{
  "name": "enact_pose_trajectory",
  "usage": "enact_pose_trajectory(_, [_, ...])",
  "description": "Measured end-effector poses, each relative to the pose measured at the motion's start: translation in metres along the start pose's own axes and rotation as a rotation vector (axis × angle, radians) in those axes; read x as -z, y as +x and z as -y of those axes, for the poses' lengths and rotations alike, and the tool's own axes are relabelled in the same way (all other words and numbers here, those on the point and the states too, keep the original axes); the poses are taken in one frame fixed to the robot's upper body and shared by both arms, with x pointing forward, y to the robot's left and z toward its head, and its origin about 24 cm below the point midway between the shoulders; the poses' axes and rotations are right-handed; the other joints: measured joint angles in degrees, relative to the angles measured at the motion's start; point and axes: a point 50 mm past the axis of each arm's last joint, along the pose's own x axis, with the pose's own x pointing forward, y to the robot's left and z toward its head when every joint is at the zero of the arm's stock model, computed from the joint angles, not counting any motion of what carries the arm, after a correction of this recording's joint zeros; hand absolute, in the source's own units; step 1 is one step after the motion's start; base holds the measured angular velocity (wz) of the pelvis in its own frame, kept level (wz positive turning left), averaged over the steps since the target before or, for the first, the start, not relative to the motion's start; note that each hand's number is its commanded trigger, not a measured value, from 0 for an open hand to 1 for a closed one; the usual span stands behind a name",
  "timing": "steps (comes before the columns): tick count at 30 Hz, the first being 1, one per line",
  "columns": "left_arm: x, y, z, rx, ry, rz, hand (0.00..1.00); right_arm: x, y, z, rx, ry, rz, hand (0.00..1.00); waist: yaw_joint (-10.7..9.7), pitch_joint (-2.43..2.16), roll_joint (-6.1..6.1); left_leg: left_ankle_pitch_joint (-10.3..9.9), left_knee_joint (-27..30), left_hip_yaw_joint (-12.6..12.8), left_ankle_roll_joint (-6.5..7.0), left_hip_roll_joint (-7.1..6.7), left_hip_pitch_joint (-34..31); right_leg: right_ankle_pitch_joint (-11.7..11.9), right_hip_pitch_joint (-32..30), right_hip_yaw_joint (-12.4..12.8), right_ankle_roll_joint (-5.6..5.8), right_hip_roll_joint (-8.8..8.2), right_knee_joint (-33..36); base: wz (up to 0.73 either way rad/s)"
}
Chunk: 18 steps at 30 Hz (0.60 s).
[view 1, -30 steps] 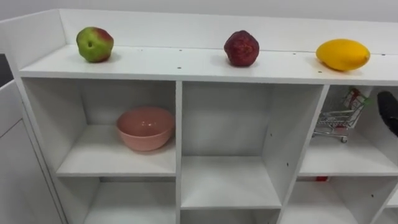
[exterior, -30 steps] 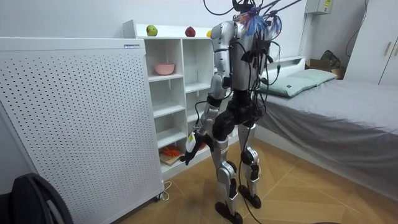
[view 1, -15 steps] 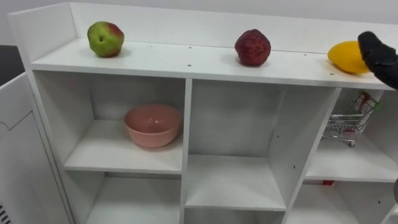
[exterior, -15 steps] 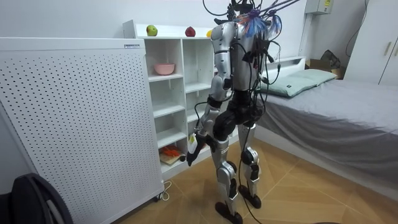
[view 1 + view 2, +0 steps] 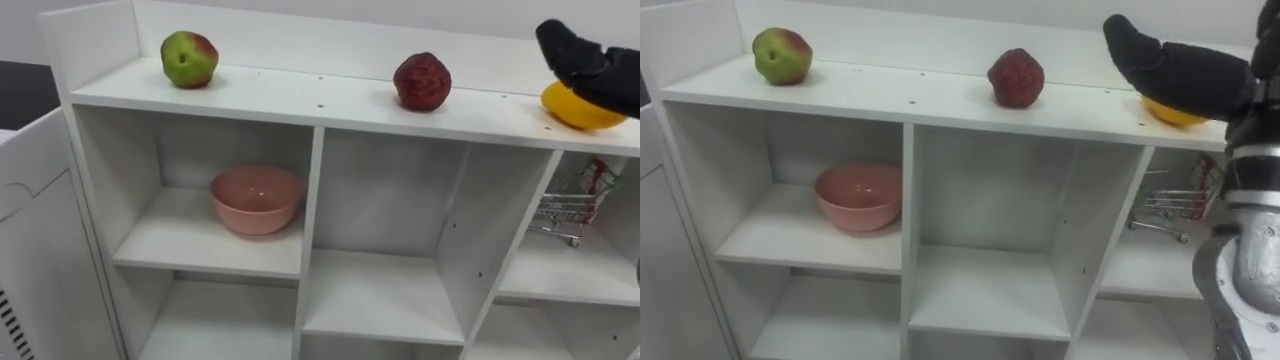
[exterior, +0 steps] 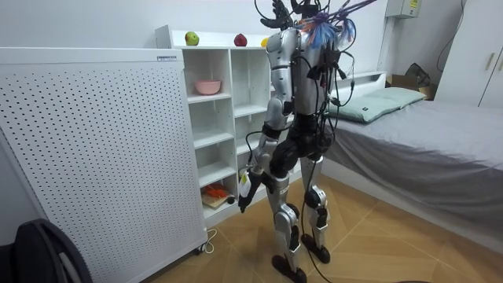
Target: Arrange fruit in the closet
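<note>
Since the earlier frames the right hand [image 5: 585, 65] has risen from the level of the right compartment to the top board, and the head camera has shifted as well. A white closet [image 5: 320, 105] stands against the far wall, with a white perforated panel [image 6: 94, 149] on the room view's left and a bed [image 6: 424, 134] on the room view's right. The robot stands upright on the wood floor [image 6: 377, 244] between closet and bed, facing the shelves. On the top board, from left to right and well apart, sit a green-red apple [image 5: 189, 59], a dark red fruit [image 5: 421, 82] and a yellow fruit [image 5: 585, 112]. The upper left compartment holds a pink bowl [image 5: 255, 199]; the upper middle compartment is bare; the right compartment holds a small wire cart [image 5: 570, 205]. The right hand enters from the right and lies over the top of the yellow fruit, covering its upper part, with the digits spread, the thumb pointing left and the other fingers up. Contact between hand and fruit cannot be confirmed. The left hand [image 6: 244, 192] hangs low beside the thigh, near the lower shelves.
</note>
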Motion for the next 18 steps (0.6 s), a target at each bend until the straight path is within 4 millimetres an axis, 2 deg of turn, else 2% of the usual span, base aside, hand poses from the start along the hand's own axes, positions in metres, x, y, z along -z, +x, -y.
enact_pose_trajectory(12, [-0.004, 0.001, -0.008, -0.027, 0.013, 0.004, 0.0, 0.022, 0.023, 0.001, -0.146, -0.025, -0.126, 0.0, 0.28, 0.01, -0.7, 0.01, 0.15, -0.65, -0.02, 0.0, -0.3, 0.0, -0.07, -0.89, 0.0, -0.04, -0.01, 0.02])
enact_pose_trajectory(18, [-0.008, 0.001, -0.015, -0.035, 0.018, 0.015, 0.0, 0.034, 0.03, -0.006, -0.209, -0.022, -0.205, 0.0, 0.36, -0.19, -1.79, 0.03, 0.19, -0.74, -0.02, -0.01, -0.34, 0.0, -0.07, -1.3, 0.0, -0.08, -0.02, 0.0])
